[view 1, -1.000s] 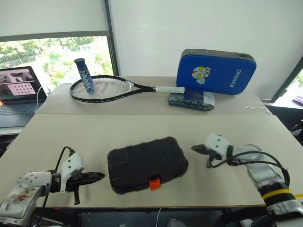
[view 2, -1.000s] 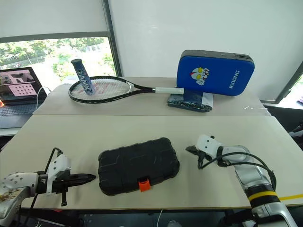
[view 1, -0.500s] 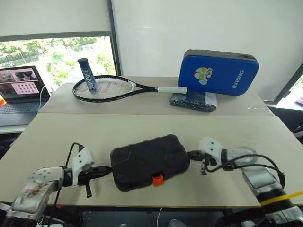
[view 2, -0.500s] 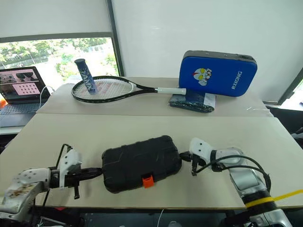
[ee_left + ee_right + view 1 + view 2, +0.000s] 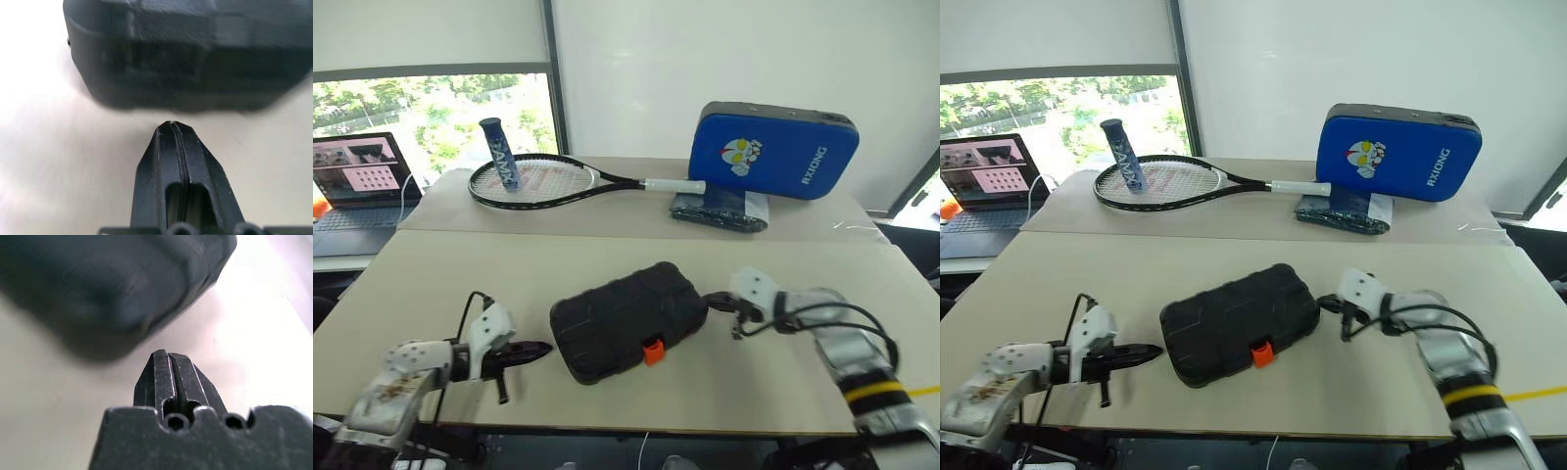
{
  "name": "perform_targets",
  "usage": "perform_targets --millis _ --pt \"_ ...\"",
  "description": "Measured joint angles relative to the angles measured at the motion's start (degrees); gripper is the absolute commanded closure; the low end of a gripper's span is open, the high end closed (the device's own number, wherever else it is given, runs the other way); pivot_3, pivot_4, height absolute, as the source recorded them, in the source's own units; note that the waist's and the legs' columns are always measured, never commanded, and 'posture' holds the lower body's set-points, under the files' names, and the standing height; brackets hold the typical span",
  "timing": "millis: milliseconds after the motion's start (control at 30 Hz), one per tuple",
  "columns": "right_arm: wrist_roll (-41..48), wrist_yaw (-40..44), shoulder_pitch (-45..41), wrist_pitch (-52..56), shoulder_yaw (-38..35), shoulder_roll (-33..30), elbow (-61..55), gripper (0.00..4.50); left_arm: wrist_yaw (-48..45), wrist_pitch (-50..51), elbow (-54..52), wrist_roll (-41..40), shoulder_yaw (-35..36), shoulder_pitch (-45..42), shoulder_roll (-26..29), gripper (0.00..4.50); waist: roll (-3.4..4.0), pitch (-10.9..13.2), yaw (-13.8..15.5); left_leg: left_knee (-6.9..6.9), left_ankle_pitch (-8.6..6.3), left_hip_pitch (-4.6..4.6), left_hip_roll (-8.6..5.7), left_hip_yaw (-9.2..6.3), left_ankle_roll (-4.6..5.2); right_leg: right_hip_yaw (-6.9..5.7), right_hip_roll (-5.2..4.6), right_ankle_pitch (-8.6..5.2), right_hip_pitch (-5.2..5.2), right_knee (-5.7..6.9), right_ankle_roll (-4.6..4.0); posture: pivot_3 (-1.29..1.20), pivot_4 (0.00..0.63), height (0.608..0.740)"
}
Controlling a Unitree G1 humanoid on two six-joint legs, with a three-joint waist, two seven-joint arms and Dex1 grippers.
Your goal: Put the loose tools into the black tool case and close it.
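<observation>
Since a second ago, the black tool case (image 5: 628, 321) is lying turned on the desk (image 5: 607, 259): its long axis is now slanting, the right end swung toward the far edge and the left end toward the near edge, where before it was lying almost parallel to the near edge. The right gripper (image 5: 713, 301) is now sitting up against the case's right end, apparently touching it, while the left gripper (image 5: 540, 349) is pointing at the left end from just beside it, a slim strip of desk showing between. Both pairs of fingers are pressed together, holding nothing; the left wrist view is showing the left fingers (image 5: 172, 147) meeting at a point short of the case wall. The case is resting near the middle of the near edge, lid down, its ribbed black shell looking scuffed and its small orange latch (image 5: 653, 351) facing the near edge, sticking out, not yet fastened. No loose tools are lying beside it, but the task is still under way. The right arm is the nearer one for any further nudge.
</observation>
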Motion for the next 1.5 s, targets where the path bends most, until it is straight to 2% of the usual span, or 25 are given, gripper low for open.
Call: perform_targets --millis 67,167,233,333,400,500,667,1033,1167,1500 --pt "3.55 1.86 5.62 0.61 -2.44 -1.49 -5.7 4.44 -3.46 3.14 -1.56 -3.92 1.21 -1.22 2.36 4.5 0.0 0.0 0.0 0.01 0.0 0.03 0.0 0.0 0.0 -0.01 0.0 0.0 0.08 -0.06 0.0 0.0 0.15 0.74" --pt "8.92 3.18 14.79 3.41 -4.21 -2.07 -17.44 4.44 -4.48 8.71 -4.15 -8.79 0.14 -8.68 1.88 4.5 -0.01 0.0 0.16 0.16 0.01 0.07 -0.01 0.0 -0.01 0.0 0.04 -0.01 0.15 0.08 0.04 0.0 0.15 0.74" --pt "10.9 2.55 19.67 5.55 -4.35 -1.77 -23.85 4.44 -2.8 10.01 -4.17 -9.25 -1.47 -14.62 -1.02 4.5 -0.01 -0.01 0.37 0.22 0.02 0.13 -0.05 0.0 -0.01 0.02 0.06 -0.02 0.23 0.13 0.06 0.0 0.15 0.74" --pt "11.52 0.06 24.98 8.34 -2.38 0.1 -31.54 4.44 0.32 8.96 -1.82 -4.82 -8.17 -22.46 -7.41 4.5 -0.02 -0.02 0.4 0.28 0.02 0.2 -0.08 0.02 -0.02 0.12 0.11 -0.01 0.28 0.15 0.08 0.0 0.15 0.74" --pt "10.4 -2.08 25.15 9.03 0.0 2.05 -32.89 4.44 2.23 7.05 2.85 -0.68 -13.18 -26.99 -12.65 4.5 -0.05 -0.01 0.2 0.3 0.04 0.19 -0.1 0.01 -0.05 0.14 0.14 0.01 0.28 0.14 0.1 0.0 0.15 0.74" --pt "8.65 -4.2 23.93 9.9 3.05 3.61 -33.34 4.44 3.68 4.08 8.51 4.23 -18.24 -30.92 -17.51 4.5 -0.06 -0.01 -0.29 0.3 0.04 0.12 -0.09 0.0 -0.05 0.17 0.17 0.01 0.17 0.15 0.09 0.0 0.15 0.74" --pt "6.58 -5.92 20.39 10.85 6.43 5.34 -33.3 4.44 5.51 0.46 16.05 9.86 -21.58 -35.77 -22.23 4.5 -0.06 -0.01 -0.27 0.3 0.04 0.03 -0.1 -0.09 -0.05 0.13 0.2 0.02 0.14 0.13 0.08 0.0 0.15 0.74" --pt "3.59 -7.64 14.65 10.86 11.4 8.87 -29.48 4.44 8.73 -0.41 21.22 16.73 -23.54 -39.77 -25.75 4.5 -0.01 -0.06 0.55 0.34 0.04 0.5 -0.12 -0.09 -0.05 0.13 0.18 0.01 0.69 0.09 0.14 0.0 0.15 0.74" --pt "2.63 -7.78 14.31 10.86 12.24 8.97 -28.48 4.44 9.07 1.09 20.24 17.4 -24.14 -39.45 -25.48 4.5 -0.01 -0.07 0.57 0.32 0.03 0.82 -0.11 -0.11 -0.03 0.09 0.18 -0.06 1.09 -0.07 0.26 0.0 0.15 0.74" --pt "1.6 -7.64 12.21 10.82 12.77 10.16 -25.11 4.44 9.88 1.86 19.4 18.79 -24.18 -38.62 -25.01 4.5 -0.05 -0.17 0.11 0.27 0.03 1.1 -0.1 -0.11 -0.03 0.11 0.2 -0.15 1.29 -0.06 0.42 0.0 0.15 0.74"
